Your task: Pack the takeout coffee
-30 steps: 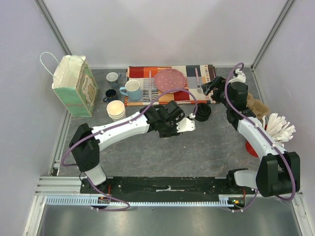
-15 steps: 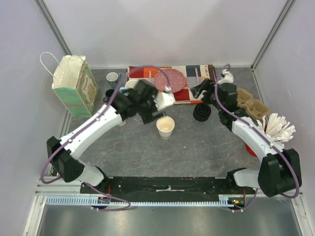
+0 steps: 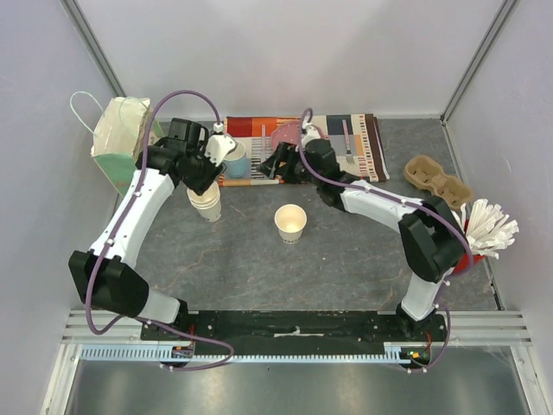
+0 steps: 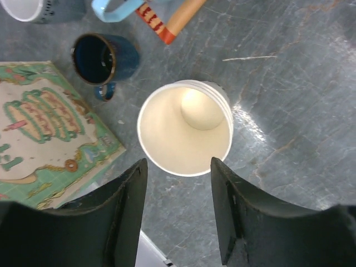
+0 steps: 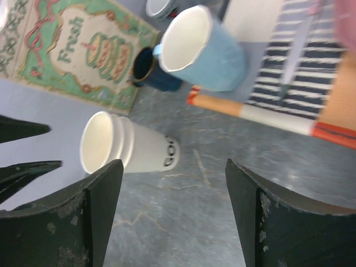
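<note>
One cream paper cup [image 3: 290, 223] stands upright alone in the middle of the table. A stack of the same cups [image 3: 206, 201] stands left of it, and also shows in the left wrist view [image 4: 185, 133] and the right wrist view [image 5: 128, 150] with a dark mark on its side. My left gripper [image 3: 207, 173] [image 4: 178, 217] is open and empty just above the stack's rim. My right gripper [image 3: 275, 164] [image 5: 172, 211] is open and empty, reached far left over the mat's near edge and facing the stack. The black lids are hidden.
A green paper bag [image 3: 130, 151] stands at the far left. A light blue mug [image 5: 200, 47], a navy mug [image 4: 103, 55] and a white mug [image 4: 22, 5] sit behind the stack. A striped mat [image 3: 346, 138], a pulp cup carrier [image 3: 436, 177] and a red holder of white utensils [image 3: 486, 229] lie right.
My left gripper let go of the single cup in the middle and swung left over the stack. My right arm swung left from the lids across the mat.
</note>
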Robot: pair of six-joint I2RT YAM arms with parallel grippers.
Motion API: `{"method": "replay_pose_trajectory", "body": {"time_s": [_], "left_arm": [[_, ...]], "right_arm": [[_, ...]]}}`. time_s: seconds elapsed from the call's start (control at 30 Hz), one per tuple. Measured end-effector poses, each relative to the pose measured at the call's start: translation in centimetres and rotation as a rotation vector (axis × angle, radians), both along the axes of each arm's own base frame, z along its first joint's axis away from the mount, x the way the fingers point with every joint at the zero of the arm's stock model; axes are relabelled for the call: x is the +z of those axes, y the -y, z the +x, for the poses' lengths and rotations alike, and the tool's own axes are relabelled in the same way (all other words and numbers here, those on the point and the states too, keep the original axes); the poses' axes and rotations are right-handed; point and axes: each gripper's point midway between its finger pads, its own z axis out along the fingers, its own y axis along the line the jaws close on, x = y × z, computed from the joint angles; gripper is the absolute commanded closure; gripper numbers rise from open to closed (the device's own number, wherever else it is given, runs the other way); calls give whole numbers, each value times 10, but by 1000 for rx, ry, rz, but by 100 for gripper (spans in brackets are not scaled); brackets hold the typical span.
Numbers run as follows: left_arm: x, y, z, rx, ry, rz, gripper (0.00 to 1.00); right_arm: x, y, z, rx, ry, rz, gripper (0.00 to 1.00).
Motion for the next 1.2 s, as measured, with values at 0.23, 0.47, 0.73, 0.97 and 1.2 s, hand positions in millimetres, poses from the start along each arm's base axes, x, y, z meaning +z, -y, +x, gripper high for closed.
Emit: {"method": "replay_pose_trajectory", "body": {"time_s": [0.23,0.47,0.73,0.97,1.2], "left_arm": [[-20,10,-10,-39,-97,-68,44],[-45,10,-3,-31,-169,-64,58],[-51,15,-2,-44,-188,-84,61],[-51,18,-3,-53,-192,-98,55],[-51,20,-4,-59,-197,-108,54]], "right_arm": [[-14,-60,-14,112,-53,59,21],[-27,-93,-18,163,-95,91,33],[-57,-113,-29,195,-196,134,39],[-71,-128,-32,216,-254,174,41],[-66,-141,-39,241,-263,202,42]]}}
